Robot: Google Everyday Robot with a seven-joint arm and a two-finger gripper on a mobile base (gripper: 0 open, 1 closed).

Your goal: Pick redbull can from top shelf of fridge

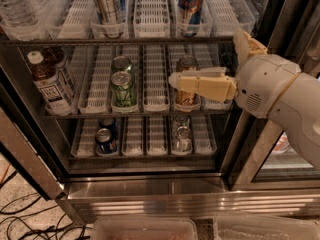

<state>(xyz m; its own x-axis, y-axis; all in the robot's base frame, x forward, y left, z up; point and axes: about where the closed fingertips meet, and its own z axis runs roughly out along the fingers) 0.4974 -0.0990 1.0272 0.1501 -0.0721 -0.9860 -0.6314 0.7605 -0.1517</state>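
Plainly the pick is at an early stage. The gripper (174,80) hovers right of centre in the frame, at the level of the middle rack, reaching leftward across a copper can (186,64). It is fully open, and it has no hold of the task's can.

The redbull can (190,3) stands above it, at the upper middle of the frame, upright in its lane on the top shelf (150,11) and well apart from the gripper. By my judgement everything is left to do: rise to that shelf, close on the can and draw it out over the clear lip.

A silver can with blue patches (108,4) stands two lanes to the left on the same shelf. Green cans (123,86) and a tea bottle (47,81) occupy the middle rack. The fridge (150,194) has a stainless base, and cables (20,219) trail on the speckled floor at lower left.
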